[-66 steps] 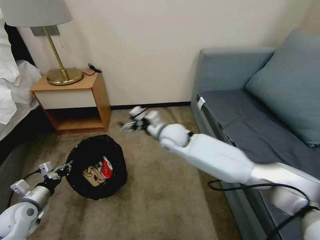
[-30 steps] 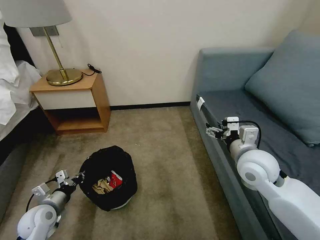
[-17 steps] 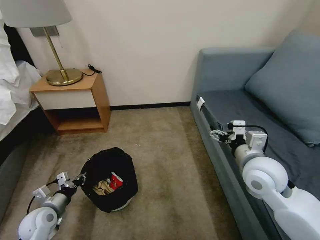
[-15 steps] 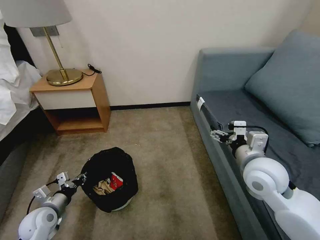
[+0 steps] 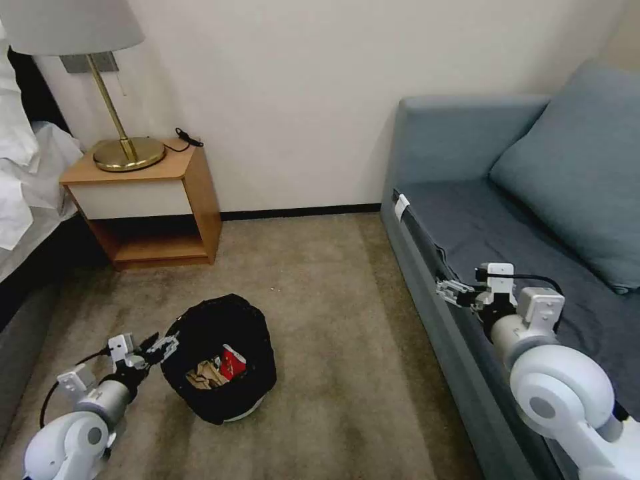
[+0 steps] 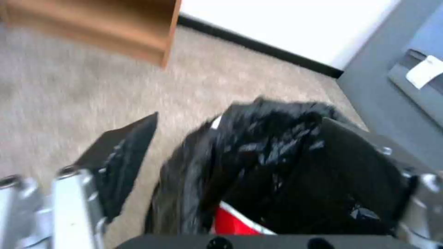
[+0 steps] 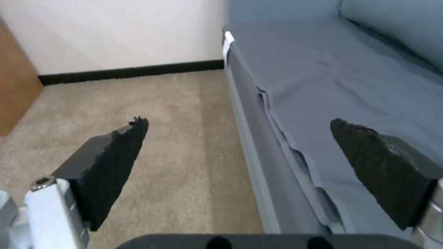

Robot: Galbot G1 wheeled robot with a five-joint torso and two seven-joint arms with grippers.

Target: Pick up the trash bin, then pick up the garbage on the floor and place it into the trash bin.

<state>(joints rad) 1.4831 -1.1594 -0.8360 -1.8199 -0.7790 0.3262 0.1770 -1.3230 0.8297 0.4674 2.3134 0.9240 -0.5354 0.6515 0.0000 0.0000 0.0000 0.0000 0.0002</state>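
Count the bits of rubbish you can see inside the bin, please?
2. A red-and-white snack packet and crumpled brown paper lie side by side in the round black-bagged trash bin. More may hide underneath.

The left gripper [image 6: 240, 159] spreads its jaws around the trash bin's [image 6: 277, 152] black-bagged rim.

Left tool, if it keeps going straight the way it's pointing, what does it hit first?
Most likely the trash bin. The left tool is open at the bin's bagged rim, one finger outside it, the other over the inside; contact can't be confirmed.
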